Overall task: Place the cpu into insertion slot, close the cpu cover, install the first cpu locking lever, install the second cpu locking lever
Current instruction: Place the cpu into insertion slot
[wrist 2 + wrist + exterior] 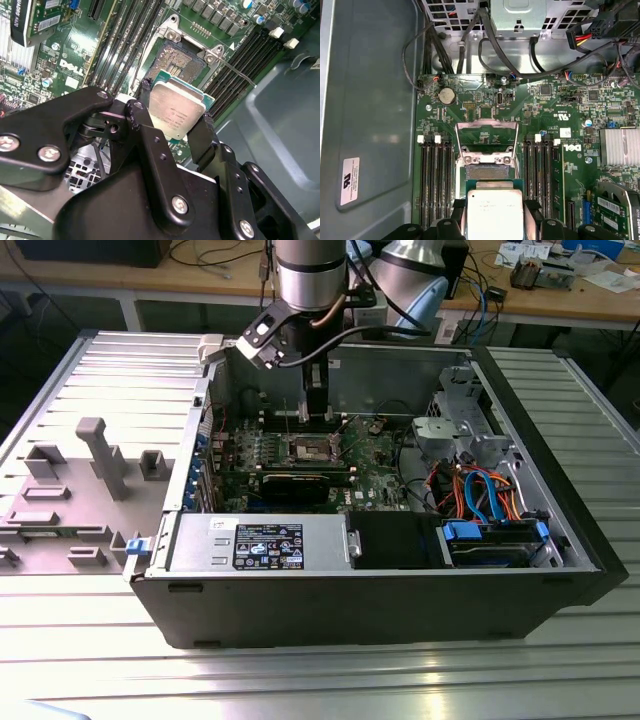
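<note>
Silver-grey cpu (494, 210), black claw (177, 104), green circuit board (485, 95), blue cables (485, 492)

Print marks the cpu (494, 210) and circuit board (540, 107).

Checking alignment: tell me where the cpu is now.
In the second wrist view the gripper holds the cpu close to the uncovered insertion slot.

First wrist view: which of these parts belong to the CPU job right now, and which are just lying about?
Job in hand:
cpu, gripped in the hand
insertion slot, bare
cpu cover, flipped open

Lying about:
memory slots
coin battery
heatsink
cables
</note>
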Action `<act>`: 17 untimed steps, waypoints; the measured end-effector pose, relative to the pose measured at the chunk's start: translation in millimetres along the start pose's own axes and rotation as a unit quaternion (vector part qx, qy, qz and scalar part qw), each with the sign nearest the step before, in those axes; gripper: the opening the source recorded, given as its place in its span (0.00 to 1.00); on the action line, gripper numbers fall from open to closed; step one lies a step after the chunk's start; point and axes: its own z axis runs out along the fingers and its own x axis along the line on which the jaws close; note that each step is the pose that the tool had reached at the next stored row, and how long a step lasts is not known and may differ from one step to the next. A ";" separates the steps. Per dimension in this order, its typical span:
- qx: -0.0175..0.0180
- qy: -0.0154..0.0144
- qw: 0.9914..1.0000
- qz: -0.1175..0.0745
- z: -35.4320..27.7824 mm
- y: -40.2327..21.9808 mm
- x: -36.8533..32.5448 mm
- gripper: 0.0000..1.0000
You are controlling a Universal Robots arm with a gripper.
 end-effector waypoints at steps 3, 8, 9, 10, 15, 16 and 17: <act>0.000 0.000 1.000 0.000 13.1 -1.2 -0.3 0.55; 0.000 0.000 1.000 0.000 13.1 -1.2 -0.3 0.55; 0.000 0.000 1.000 0.000 13.1 -1.2 -0.3 0.55; 0.000 0.000 1.000 0.000 13.2 -1.2 -0.3 0.55; 0.000 0.000 1.000 0.000 16.0 -1.4 -0.3 0.55; 0.000 0.000 1.000 0.000 17.3 -1.6 -0.1 0.55; 0.000 0.000 1.000 0.001 18.7 -1.7 0.1 0.55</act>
